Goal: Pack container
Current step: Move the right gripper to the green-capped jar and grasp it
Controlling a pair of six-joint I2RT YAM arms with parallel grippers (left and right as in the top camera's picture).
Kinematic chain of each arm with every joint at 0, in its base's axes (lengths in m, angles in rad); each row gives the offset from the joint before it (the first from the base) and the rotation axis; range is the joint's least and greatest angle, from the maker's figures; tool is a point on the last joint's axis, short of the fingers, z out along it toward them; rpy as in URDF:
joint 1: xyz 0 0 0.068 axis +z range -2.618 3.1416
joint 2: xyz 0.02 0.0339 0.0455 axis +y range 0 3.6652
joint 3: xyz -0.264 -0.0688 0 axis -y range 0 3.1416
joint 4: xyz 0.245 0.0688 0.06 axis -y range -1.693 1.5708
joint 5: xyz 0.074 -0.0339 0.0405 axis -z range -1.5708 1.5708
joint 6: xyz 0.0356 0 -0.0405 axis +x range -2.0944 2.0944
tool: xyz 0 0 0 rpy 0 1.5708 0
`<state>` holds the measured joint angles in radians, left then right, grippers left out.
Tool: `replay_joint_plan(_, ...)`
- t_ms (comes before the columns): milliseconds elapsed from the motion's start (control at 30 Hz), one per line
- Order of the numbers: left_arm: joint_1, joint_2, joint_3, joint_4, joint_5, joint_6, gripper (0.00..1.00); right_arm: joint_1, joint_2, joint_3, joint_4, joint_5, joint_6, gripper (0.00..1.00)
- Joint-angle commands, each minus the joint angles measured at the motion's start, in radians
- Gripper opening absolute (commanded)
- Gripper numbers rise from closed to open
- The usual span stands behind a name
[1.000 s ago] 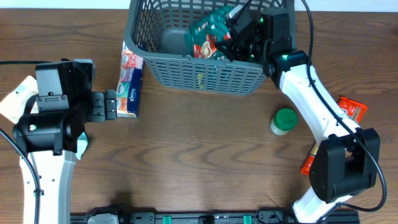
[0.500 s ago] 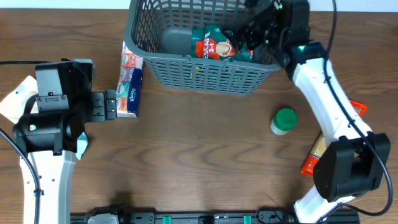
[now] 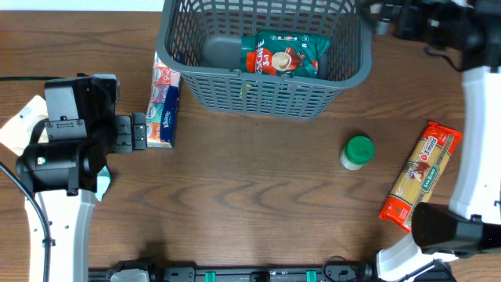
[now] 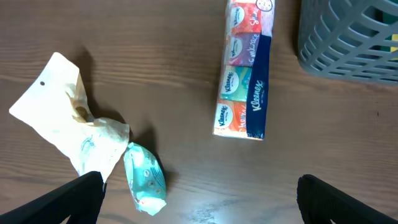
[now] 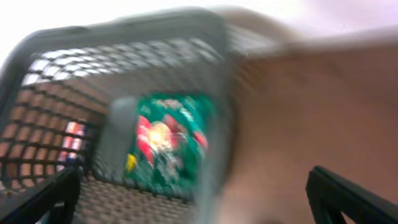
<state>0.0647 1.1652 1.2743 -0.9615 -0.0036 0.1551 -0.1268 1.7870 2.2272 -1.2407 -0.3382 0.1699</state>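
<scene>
The container, a grey slotted basket [image 3: 258, 92], stands at the table's back edge. A green packet [image 3: 283, 55] lies flat on its bottom. My right gripper [image 3: 381, 11] hovers off the basket's right rim, open and empty. The blurred right wrist view looks down at the basket [image 5: 37, 81] and the green packet [image 5: 165, 143], with my right gripper [image 5: 193, 199] spread wide. My left gripper [image 3: 139, 131] is open by a Kleenex tissue pack [image 3: 163, 102]. In the left wrist view the left gripper [image 4: 199, 202] holds nothing, short of the tissue pack [image 4: 244, 68].
A green-lidded jar [image 3: 358, 152] and a pasta packet [image 3: 421, 176] lie on the table's right side. A crumpled cream bag [image 4: 68, 118] and a small teal packet [image 4: 144, 178] lie by the left arm. The basket's corner [image 4: 354, 37] shows beyond the tissues.
My right gripper opened and let the green packet drop into the basket. It then drew up and right, out past the rim. The left arm has not moved.
</scene>
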Motion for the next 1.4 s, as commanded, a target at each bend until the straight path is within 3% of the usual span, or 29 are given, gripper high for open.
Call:
replay_joint_plan(0, 0.004, 0.004, 0.017, -0.001, 0.003, 0.006, 0.99, -0.08, -0.009, 0.044, -0.145, 0.073, 0.118, 0.99)
replay_joint_plan(200, 0.004, 0.004, 0.017, 0.0, 0.003, 0.006, 0.99, -0.158, -0.009, 0.045, -0.456, 0.109, 0.075, 0.99)
replay_joint_plan(333, 0.004, 0.004, 0.017, 0.008, 0.003, 0.006, 0.99, -0.145, -0.05, -0.018, -0.458, 0.095, 0.034, 0.99)
replay_joint_plan(600, 0.004, 0.004, 0.017, 0.01, 0.003, 0.006, 0.99, -0.093, -0.176, -0.309, -0.45, 0.163, 0.035, 0.99)
replay_joint_plan(933, 0.004, 0.004, 0.017, 0.022, 0.003, 0.006, 0.98, -0.01, -0.277, -0.762, -0.129, 0.146, -0.008, 0.99)
replay_joint_plan(1367, 0.004, 0.004, 0.017, 0.02, 0.003, 0.006, 0.99, 0.075, -0.277, -1.126, 0.296, 0.155, 0.006, 0.99)
